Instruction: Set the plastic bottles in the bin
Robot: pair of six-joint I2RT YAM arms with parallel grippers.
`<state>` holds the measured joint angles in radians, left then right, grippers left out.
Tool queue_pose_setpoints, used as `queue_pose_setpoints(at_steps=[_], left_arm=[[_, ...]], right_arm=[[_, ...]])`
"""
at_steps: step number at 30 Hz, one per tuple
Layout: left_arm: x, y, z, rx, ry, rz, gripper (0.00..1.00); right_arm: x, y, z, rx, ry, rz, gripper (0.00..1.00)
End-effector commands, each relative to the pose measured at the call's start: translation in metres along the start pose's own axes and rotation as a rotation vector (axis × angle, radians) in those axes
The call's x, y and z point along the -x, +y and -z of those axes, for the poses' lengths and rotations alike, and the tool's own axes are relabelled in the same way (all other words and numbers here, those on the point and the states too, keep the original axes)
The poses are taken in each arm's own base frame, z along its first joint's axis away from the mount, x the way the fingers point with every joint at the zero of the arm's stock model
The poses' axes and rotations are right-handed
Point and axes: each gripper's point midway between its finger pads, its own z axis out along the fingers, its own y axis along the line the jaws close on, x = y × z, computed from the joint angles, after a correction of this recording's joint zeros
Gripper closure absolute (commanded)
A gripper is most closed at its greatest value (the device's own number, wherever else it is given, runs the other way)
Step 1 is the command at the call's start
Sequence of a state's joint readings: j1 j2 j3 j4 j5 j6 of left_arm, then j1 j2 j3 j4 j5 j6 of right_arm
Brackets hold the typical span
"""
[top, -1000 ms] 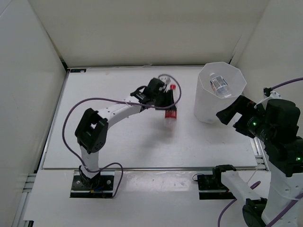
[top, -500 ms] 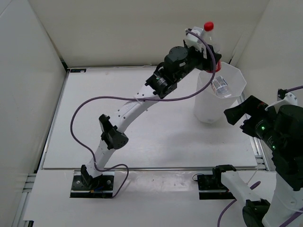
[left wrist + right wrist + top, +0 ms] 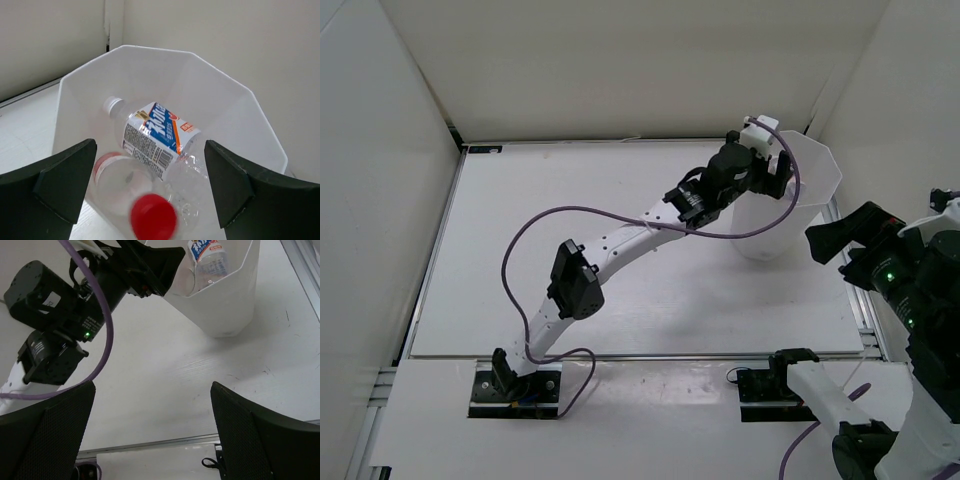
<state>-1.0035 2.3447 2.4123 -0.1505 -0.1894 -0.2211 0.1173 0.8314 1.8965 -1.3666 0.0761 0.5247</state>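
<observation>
My left gripper (image 3: 767,168) hangs over the left rim of the translucent white bin (image 3: 823,172) with its jaws wide open and nothing between them. In the left wrist view the left gripper (image 3: 150,167) looks down into the bin (image 3: 240,92). A clear plastic bottle with a white cap and a blue-and-white label (image 3: 156,134) lies inside. A second bottle with a red cap (image 3: 153,218) is blurred below the jaws, free of both fingers. My right gripper (image 3: 832,240) is open and empty, near the table's right edge. It sees the bin (image 3: 227,305) and the labelled bottle (image 3: 209,257).
White walls close in the table on the left, back and right; the bin stands in the back right corner. The left arm and its purple cable (image 3: 525,235) stretch diagonally across the table. A metal rail (image 3: 165,442) runs along the near edge.
The left arm carried the red-capped bottle from the table up over the bin, then dropped lower and opened its jaws. The bottle has left the fingers and is in the bin.
</observation>
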Motion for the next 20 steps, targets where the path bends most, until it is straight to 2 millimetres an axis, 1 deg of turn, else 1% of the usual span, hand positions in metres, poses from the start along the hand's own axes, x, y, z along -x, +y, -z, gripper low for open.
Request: queue_pose_setpoints(at_steps=[1, 2, 3, 4, 5, 6, 7, 8, 9, 10, 11, 12, 13, 14, 15, 16, 17, 18, 19, 20], left_arm=[[0.089, 0.005, 0.047, 0.091, -0.127, -0.015, 0.00], [0.101, 0.014, 0.056, 0.143, -0.148, -0.009, 0.00], [0.137, 0.015, 0.080, 0.153, -0.203, -0.002, 0.00], [0.151, 0.017, 0.094, 0.166, -0.222, 0.005, 0.00], [0.164, 0.025, 0.108, 0.186, -0.240, 0.010, 0.00], [0.150, 0.030, 0.114, 0.194, -0.201, -0.003, 0.00], [0.181, 0.030, 0.148, 0.184, -0.248, 0.013, 0.00], [0.180, 0.028, 0.161, 0.184, -0.240, 0.012, 0.00], [0.174, 0.036, 0.187, 0.199, -0.218, 0.015, 0.00], [0.169, 0.033, 0.201, 0.188, -0.205, 0.012, 0.00], [0.161, 0.041, 0.214, 0.213, -0.188, 0.029, 0.00], [0.152, 0.042, 0.230, 0.246, -0.173, 0.026, 0.00], [0.133, 0.054, 0.257, 0.286, -0.138, 0.019, 0.00], [0.124, 0.062, 0.273, 0.329, -0.125, 0.031, 0.00], [0.114, 0.066, 0.288, 0.353, -0.104, 0.027, 0.00], [0.100, 0.086, 0.315, 0.424, -0.058, 0.001, 0.00], [0.096, 0.095, 0.329, 0.465, -0.045, 0.026, 0.00], [0.090, 0.106, 0.343, 0.513, -0.028, 0.025, 0.00], [0.085, 0.127, 0.362, 0.628, -0.028, 0.015, 0.00], [0.089, 0.140, 0.385, 0.688, -0.046, 0.033, 0.00]], right_arm=[[-0.018, -0.016, -0.009, -0.088, 0.106, 0.020, 0.01], [-0.019, -0.019, -0.012, -0.109, 0.109, 0.012, 0.01], [-0.023, -0.021, -0.018, -0.122, 0.132, 0.013, 0.01], [-0.030, -0.027, -0.028, -0.155, 0.171, 0.015, 0.01], [-0.036, -0.028, -0.034, -0.159, 0.203, 0.015, 0.01], [-0.038, -0.027, -0.040, -0.153, 0.222, 0.013, 0.01], [-0.044, -0.026, -0.046, -0.150, 0.257, 0.023, 0.01], [-0.045, -0.023, -0.050, -0.131, 0.263, 0.020, 0.01], [-0.049, -0.017, -0.057, -0.087, 0.284, 0.028, 0.01], [-0.051, -0.014, -0.062, -0.065, 0.292, 0.038, 0.01], [-0.052, -0.011, -0.064, -0.043, 0.287, 0.036, 0.01], [-0.053, -0.010, -0.074, -0.023, 0.276, 0.052, 0.01], [-0.053, -0.010, -0.074, -0.011, 0.254, 0.053, 0.01], [-0.053, -0.011, -0.077, -0.003, 0.243, 0.068, 0.01], [-0.049, -0.009, -0.085, 0.011, 0.220, 0.087, 0.01], [-0.051, -0.008, -0.087, 0.024, 0.224, 0.098, 0.01], [-0.052, -0.009, -0.091, 0.019, 0.235, 0.098, 0.01], [-0.050, -0.011, -0.099, 0.000, 0.241, 0.099, 0.01], [-0.046, -0.015, -0.101, -0.029, 0.228, 0.102, 0.01], [-0.044, -0.018, -0.102, -0.047, 0.219, 0.104, 0.01]])
